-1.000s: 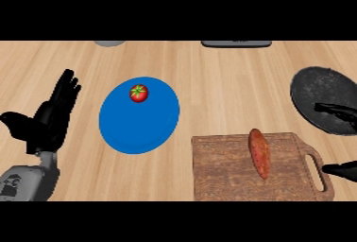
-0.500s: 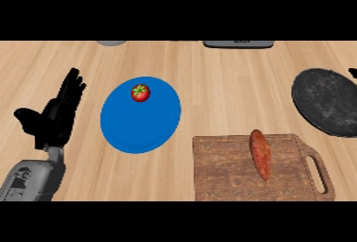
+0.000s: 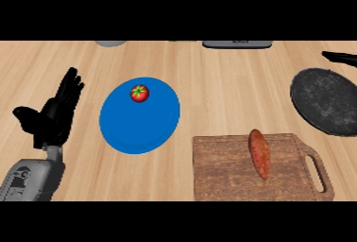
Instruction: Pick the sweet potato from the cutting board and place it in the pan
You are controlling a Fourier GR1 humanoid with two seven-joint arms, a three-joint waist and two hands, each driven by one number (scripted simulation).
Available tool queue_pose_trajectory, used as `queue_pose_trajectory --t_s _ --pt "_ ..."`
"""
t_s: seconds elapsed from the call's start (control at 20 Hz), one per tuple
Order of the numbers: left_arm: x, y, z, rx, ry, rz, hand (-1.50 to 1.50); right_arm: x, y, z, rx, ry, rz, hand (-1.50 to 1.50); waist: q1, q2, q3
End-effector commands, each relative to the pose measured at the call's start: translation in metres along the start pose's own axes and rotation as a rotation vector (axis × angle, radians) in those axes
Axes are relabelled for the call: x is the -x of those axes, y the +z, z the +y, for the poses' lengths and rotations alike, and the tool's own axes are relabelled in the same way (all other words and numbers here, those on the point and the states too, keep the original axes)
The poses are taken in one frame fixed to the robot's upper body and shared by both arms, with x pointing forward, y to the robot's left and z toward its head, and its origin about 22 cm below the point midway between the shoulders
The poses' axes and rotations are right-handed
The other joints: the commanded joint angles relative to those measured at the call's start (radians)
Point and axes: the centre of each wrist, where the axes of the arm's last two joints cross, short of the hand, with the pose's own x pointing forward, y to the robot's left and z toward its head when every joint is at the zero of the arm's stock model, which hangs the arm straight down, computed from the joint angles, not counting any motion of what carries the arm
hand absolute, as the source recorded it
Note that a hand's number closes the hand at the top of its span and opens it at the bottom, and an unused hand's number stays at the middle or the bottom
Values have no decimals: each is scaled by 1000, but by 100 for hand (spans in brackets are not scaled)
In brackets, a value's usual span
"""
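The sweet potato (image 3: pixel 260 153) lies lengthwise on the wooden cutting board (image 3: pixel 223 170) at the lower right of the frame, nothing touching it. The dark pan (image 3: pixel 327 101) sits at the right edge of the frame, just above the board's upper right corner and apart from it. Nothing is in the pan.

The left hand (image 3: pixel 52 116) shows at the left of the frame, upright on its grey forearm, its fingers (image 3: pixel 70 87) straight and spread, thumb out to the side, holding nothing; it looks to be resting. The right hand shows only by its dark fingertips at the upper right edge, just above the pan.

A blue plate (image 3: pixel 136 127) lies on the table (image 3: pixel 230 90) at centre left, with a small tomato (image 3: pixel 140 93) on its upper part. Along the top edge a grey round object (image 3: pixel 111 43) and a dark flat object (image 3: pixel 237 44) are only partly in view.

By my judgement the task stands at its very start: the pick is not yet begun. The next move calls for the right hand to come in from the upper right, settle over the middle of the sweet potato with the fingers set across its narrow width, and close round it. The carry afterward is short, up and right to the pan.
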Motion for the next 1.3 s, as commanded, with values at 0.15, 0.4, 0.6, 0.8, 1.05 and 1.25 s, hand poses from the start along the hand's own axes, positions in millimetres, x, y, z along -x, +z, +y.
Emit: queue_pose_trajectory --t_s 0.15,0.4,0.6,0.8,1.05,1.25 --pt "6 -2 10 -20 5 -15 0 -8 -29 46 -156 -83 -88 -150 -5 -1 0" --pt "4 -10 17 -17 -11 -2 0 -42 -34 65 -159 -40 -62 -150 -13 -2 0" --pt "-9 6 4 -4 1 -5 0 -43 -20 60 -183 -35 39 -150 -8 -3 0" --pt "2 7 4 -9 -18 -26 0 -31 -27 68 -149 -21 91 -150 -5 -1 0" --pt "8 -1 -21 -10 1 -13 0 -5 -38 83 -192 29 176 -150 -2 1 1" --pt "-9 -3 6 2 20 -9 0 -11 -42 91 -254 8 152 -150 -4 -1 0"
